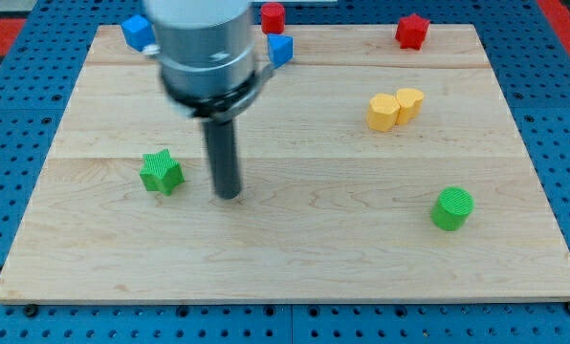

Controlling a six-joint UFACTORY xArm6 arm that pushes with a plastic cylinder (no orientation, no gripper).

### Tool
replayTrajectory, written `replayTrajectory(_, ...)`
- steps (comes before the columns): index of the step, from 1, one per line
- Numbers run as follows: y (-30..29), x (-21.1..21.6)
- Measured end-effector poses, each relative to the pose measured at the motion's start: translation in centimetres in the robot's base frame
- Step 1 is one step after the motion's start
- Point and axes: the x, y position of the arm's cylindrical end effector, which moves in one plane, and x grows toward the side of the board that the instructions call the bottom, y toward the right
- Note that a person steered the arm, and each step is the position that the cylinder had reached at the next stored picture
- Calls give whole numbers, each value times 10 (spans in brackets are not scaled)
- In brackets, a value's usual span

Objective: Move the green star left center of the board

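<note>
The green star point(161, 172) sits at the board's point(314, 258) left centre of the frame, so the task looks nearly done. My tip point(229, 195) (a bare rod, nothing to clench) stands just right of it, apart.

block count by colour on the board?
green: 2, star and cylinder
yellow: 2, touching pair
red: 2
blue: 2
total: 8
My tip sits just right of the green star.
</note>
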Motion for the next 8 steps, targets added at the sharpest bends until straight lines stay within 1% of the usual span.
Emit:
replayTrajectory(1, -49, 4)
replayTrajectory(3, -50, -56)
replayTrajectory(4, -94, -87)
replayTrajectory(5, -101, -90)
replayTrajectory(7, -78, -82)
replayTrajectory(8, -82, -98)
